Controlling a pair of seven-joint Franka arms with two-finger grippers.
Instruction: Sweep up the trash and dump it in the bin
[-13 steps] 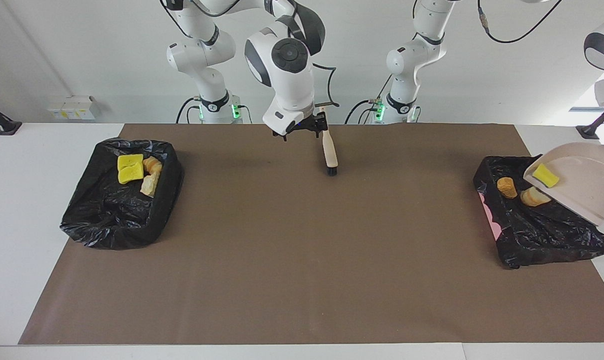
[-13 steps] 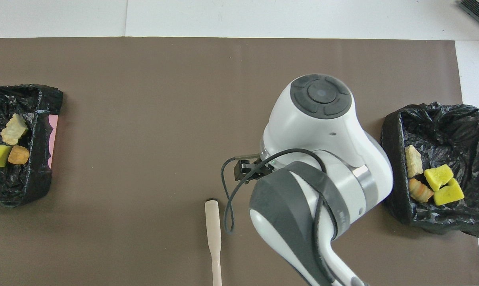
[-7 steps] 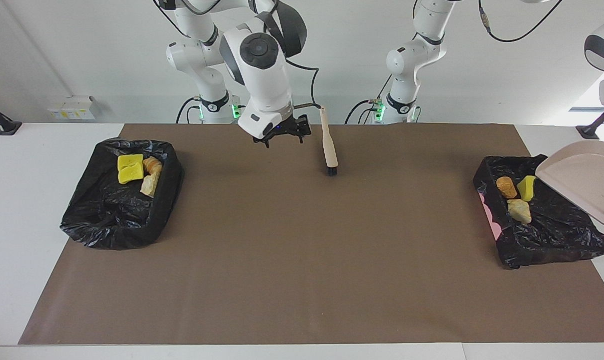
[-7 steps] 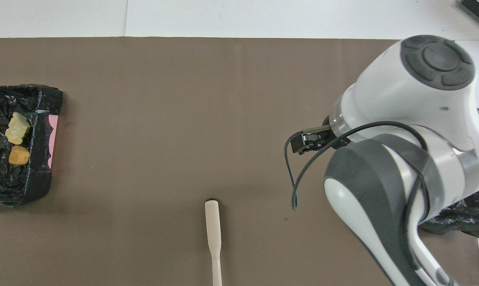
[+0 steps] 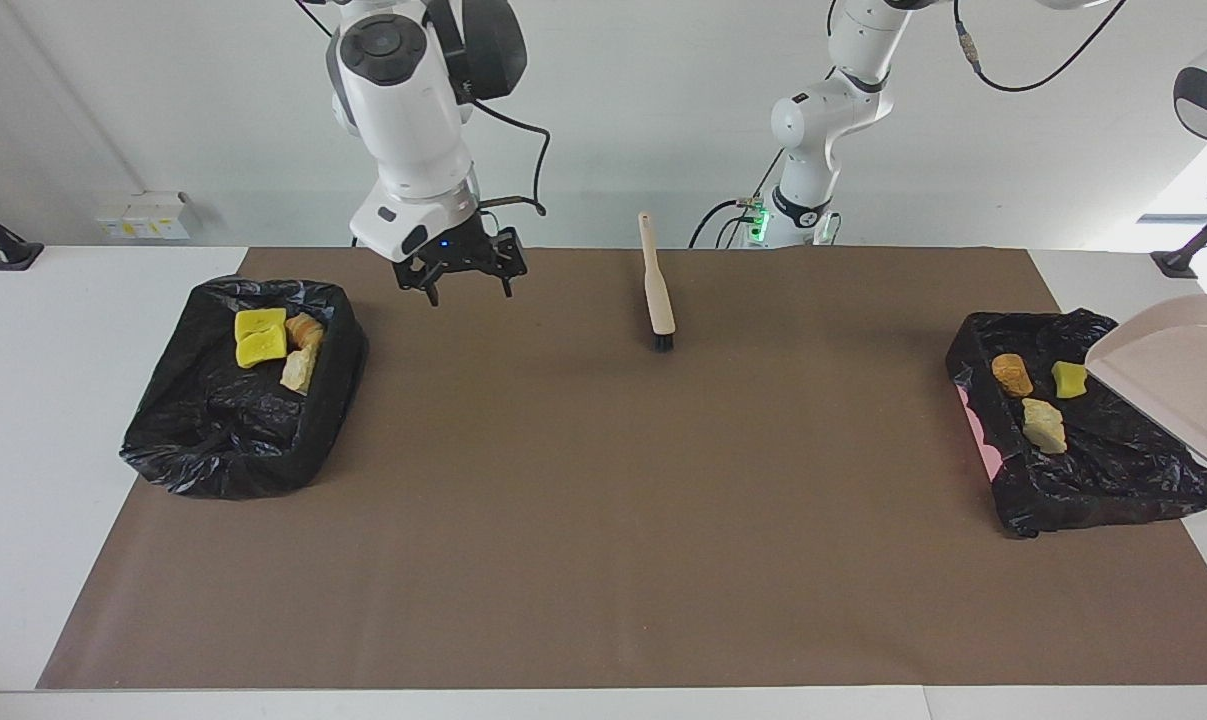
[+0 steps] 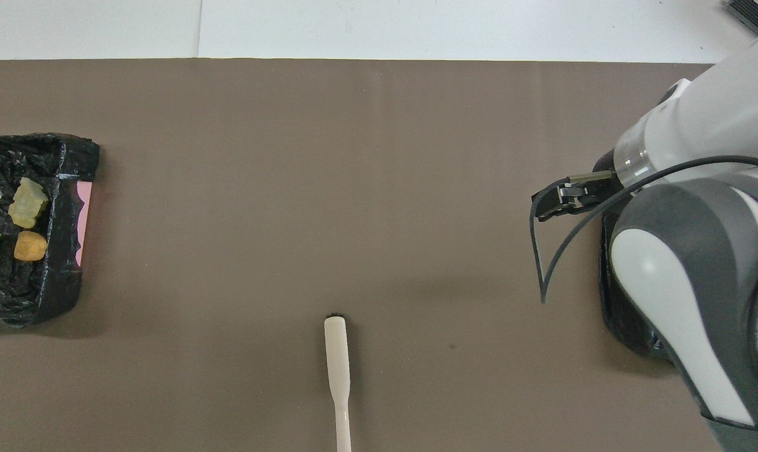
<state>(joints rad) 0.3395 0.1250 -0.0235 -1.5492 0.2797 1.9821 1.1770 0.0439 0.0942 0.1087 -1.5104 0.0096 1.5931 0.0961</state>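
The trash lies in two black-lined bins. The bin (image 5: pixel 213 450) at the right arm's end holds yellow sponge chunks (image 5: pixel 261 336) and bread-like lumps (image 5: pixel 303 360). The bin (image 5: pixel 1093 480) at the left arm's end holds an orange lump (image 5: pixel 1011 374), a yellow-green chunk (image 5: pixel 1069 378) and a beige lump (image 5: pixel 1043 425). A beige dustpan (image 5: pixel 1173 385) hangs tilted and empty over that bin; its handle and my left gripper run out of view. The brush (image 5: pixel 659 290) lies on the mat, nothing holding it. My right gripper (image 5: pixel 470 293) hangs open and empty over the mat beside its bin.
A brown mat (image 5: pixel 603 520) covers most of the white table. In the overhead view the right arm (image 6: pixel 693 270) hides most of the bin at its end, and the brush handle (image 6: pixel 337 358) runs off the edge nearest the robots.
The right gripper left the brush and swung toward the bin at its own end. The yellow chunk slid off the dustpan into the bin, and the dustpan drew back outward.
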